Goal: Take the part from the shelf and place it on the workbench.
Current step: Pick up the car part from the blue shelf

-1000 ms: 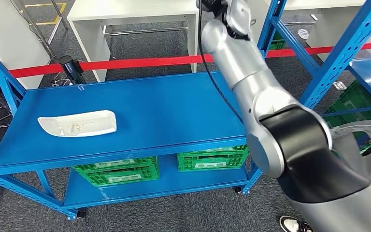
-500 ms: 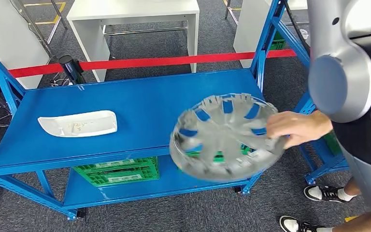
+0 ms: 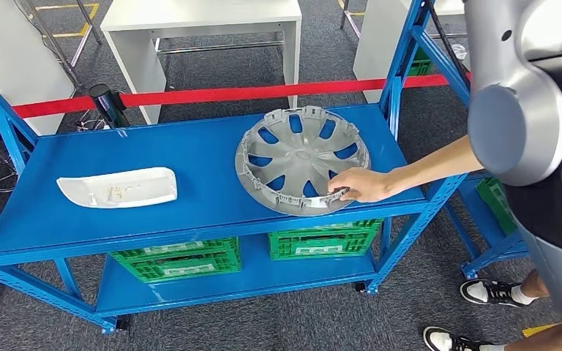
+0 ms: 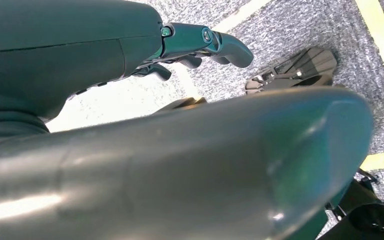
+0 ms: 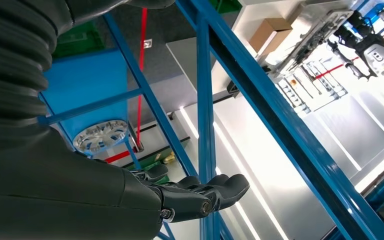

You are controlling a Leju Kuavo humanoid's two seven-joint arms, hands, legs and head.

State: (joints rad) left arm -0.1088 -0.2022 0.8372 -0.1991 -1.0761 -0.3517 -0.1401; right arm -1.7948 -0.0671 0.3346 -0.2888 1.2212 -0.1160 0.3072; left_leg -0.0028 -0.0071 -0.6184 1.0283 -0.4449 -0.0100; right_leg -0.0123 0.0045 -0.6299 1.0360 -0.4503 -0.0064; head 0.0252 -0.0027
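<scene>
A silver wheel cover (image 3: pixel 300 157) lies flat on the right part of the blue workbench (image 3: pixel 190 153). A person's hand (image 3: pixel 362 184) reaches in from the right and holds its near rim. My right arm (image 3: pixel 527 110) is raised at the right edge of the head view. In the right wrist view my right hand (image 5: pixel 200 195) has its fingers stretched out with nothing in them, close to a blue rack upright (image 5: pixel 202 100). My left hand (image 4: pixel 205 42) hangs over the floor, fingers apart and holding nothing.
A white curved part (image 3: pixel 117 187) lies on the bench's left side. Green crates (image 3: pixel 175 257) stand on the lower level. A red barrier tape (image 3: pixel 212 93) and white tables (image 3: pixel 197 14) are behind. The person's shoe (image 3: pixel 446 338) is at the lower right. Another wheel cover (image 5: pixel 101 137) rests on the rack.
The person has carried the wheel cover from the right and laid it on the bench, hand still on its rim. My right arm swung out of the middle, up to the right.
</scene>
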